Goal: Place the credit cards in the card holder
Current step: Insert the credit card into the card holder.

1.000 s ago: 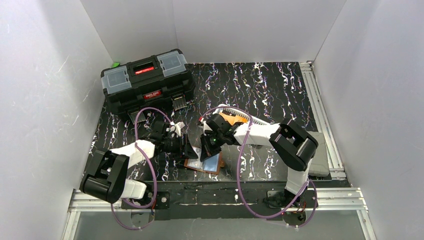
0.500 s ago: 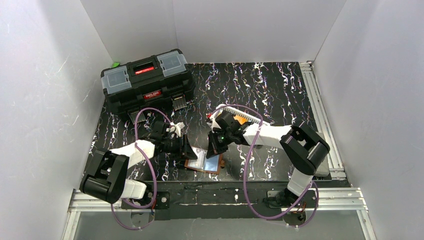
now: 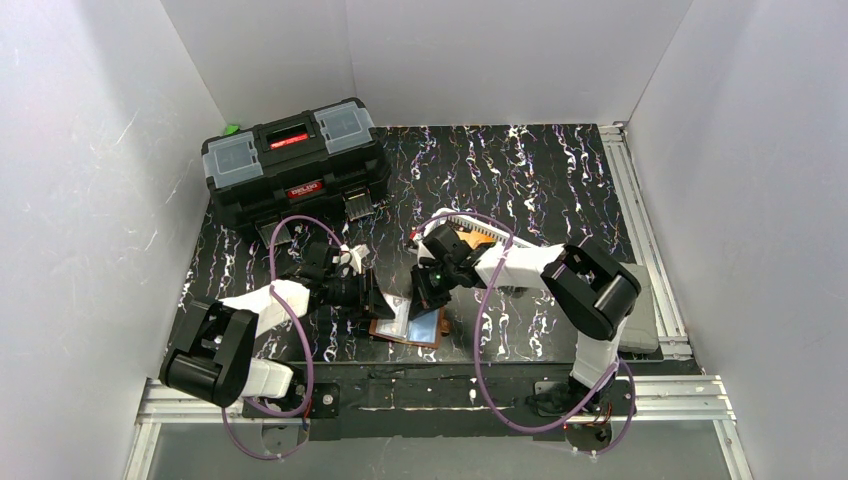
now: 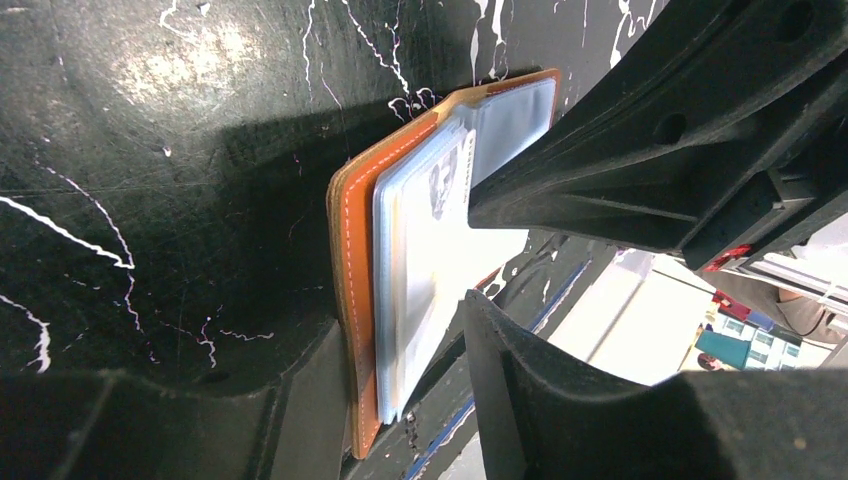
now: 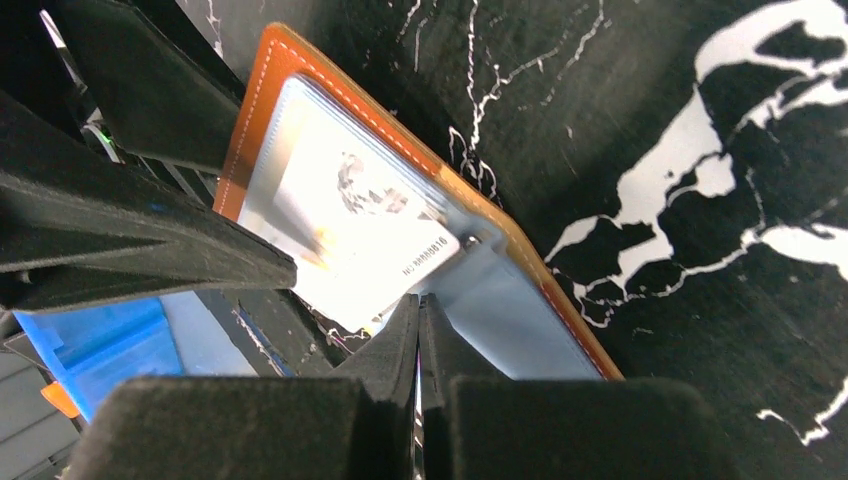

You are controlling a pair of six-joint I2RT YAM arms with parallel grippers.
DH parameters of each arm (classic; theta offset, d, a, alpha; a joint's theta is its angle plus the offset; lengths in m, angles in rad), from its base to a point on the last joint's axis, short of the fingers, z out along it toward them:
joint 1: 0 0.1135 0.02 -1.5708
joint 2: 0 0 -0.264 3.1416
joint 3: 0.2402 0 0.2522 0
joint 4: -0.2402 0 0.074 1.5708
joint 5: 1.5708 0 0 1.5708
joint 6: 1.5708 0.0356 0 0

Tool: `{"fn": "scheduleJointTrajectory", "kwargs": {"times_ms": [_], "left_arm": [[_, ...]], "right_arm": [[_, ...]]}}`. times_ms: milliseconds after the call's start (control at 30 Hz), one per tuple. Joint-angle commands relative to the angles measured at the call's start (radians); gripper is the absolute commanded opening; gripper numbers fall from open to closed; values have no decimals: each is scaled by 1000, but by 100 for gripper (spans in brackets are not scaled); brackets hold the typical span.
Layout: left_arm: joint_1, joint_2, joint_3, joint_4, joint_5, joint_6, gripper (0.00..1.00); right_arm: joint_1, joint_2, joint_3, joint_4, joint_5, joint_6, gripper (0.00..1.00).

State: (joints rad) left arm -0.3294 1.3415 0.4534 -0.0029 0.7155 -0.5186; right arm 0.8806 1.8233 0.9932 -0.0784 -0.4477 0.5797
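The card holder (image 3: 404, 334) lies open near the table's front edge, brown leather outside and clear sleeves inside. A whitish credit card (image 5: 350, 235) sits in one sleeve, also visible in the left wrist view (image 4: 440, 250). My right gripper (image 5: 418, 300) is shut, its tips at that card's edge over the sleeve. My left gripper (image 4: 400, 330) stands partly open astride the holder's (image 4: 352, 260) side. One finger is against the leather, the other apart from the sleeves. An orange object lies in the white basket (image 3: 497, 234) behind my right wrist.
A big black toolbox (image 3: 295, 160) stands at the back left. A grey pad (image 3: 640, 310) lies by the right rail. Both grippers (image 3: 378, 297) (image 3: 427, 302) crowd together over the holder, close to the table's front edge.
The right arm's elbow swung out to the right and came partly back. Its shut gripper shifted slightly right over the holder. The left arm has stayed put.
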Motion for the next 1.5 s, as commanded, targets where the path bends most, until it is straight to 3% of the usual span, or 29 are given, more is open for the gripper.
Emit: {"fn": "scheduleJointTrajectory", "kwargs": {"times_ms": [0,433,600,700,833,1033,1267,1467], "left_arm": [[2,-27,22,-3,24,-4,41],[-21,-32,30,30,36,5,41],[-23,-32,92,-64,43,59,41],[-22,-38,134,-93,42,78,40],[-23,-48,165,-127,43,94,40],[-23,-60,121,-113,42,76,41],[-30,-54,122,-115,45,62,40],[-34,-58,134,-156,31,66,38]], "right_arm": [[18,28,58,3,-3,-6,1],[29,65,114,59,-54,1,1],[3,-46,87,4,-9,-10,2],[-20,-164,39,-63,66,-25,27],[-24,-293,-38,-158,176,-22,45],[-11,-363,-92,-274,234,26,54],[85,-254,84,-512,383,26,61],[132,-211,152,-588,443,32,62]]}}
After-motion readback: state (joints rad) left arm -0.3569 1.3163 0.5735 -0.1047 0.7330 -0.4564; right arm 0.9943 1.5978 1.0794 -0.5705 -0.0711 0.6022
